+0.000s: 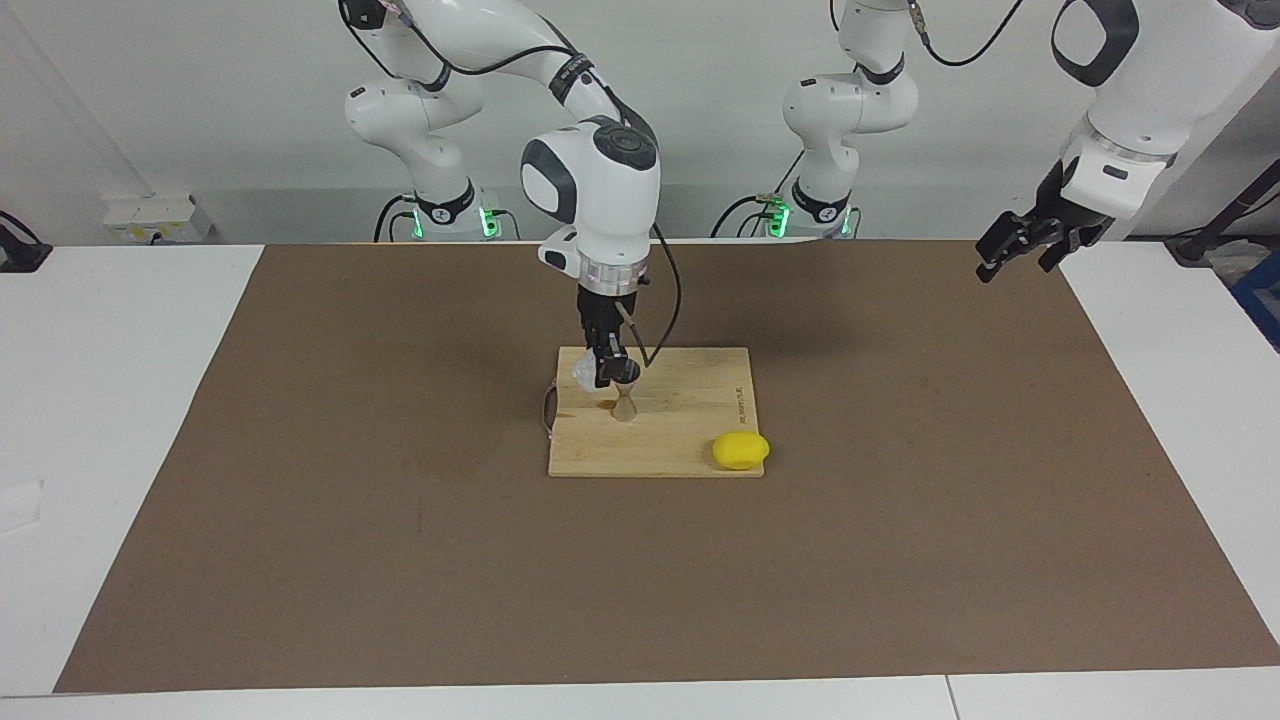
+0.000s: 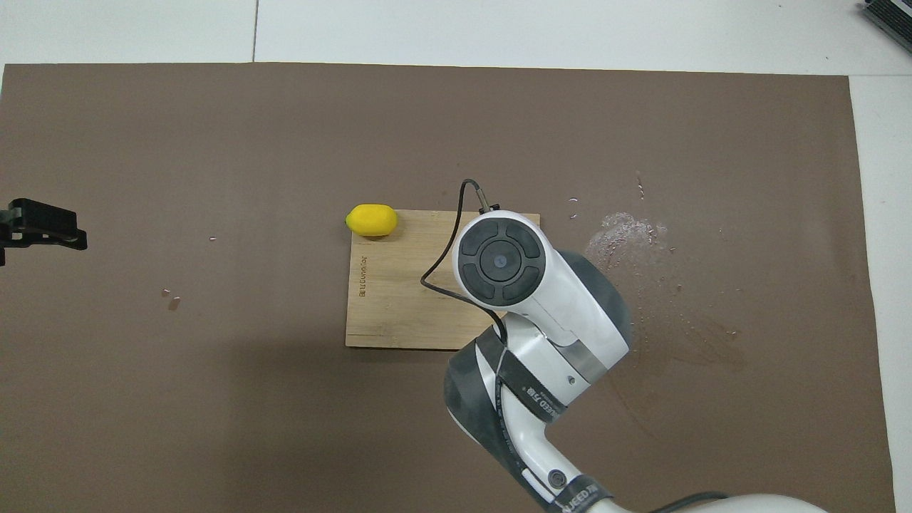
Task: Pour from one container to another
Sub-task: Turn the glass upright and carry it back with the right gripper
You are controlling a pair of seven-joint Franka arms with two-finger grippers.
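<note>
The clear glass tumbler (image 1: 582, 374) is tipped on its side in the air, with my right gripper (image 1: 610, 372) shut on it. It hangs just above the small metal jigger (image 1: 624, 404), which stands upright on the wooden cutting board (image 1: 690, 400). In the overhead view the right arm's wrist hides the tumbler, the jigger and the gripper. My left gripper (image 1: 1020, 245) waits open and raised over the mat at the left arm's end of the table, and its tip (image 2: 43, 224) shows at the edge of the overhead view.
A yellow lemon (image 1: 741, 450) (image 2: 371, 219) lies at the board's corner farthest from the robots, toward the left arm's end. A wet patch with droplets (image 2: 627, 235) marks the brown mat (image 2: 214, 392) beside the board (image 2: 399, 299), toward the right arm's end.
</note>
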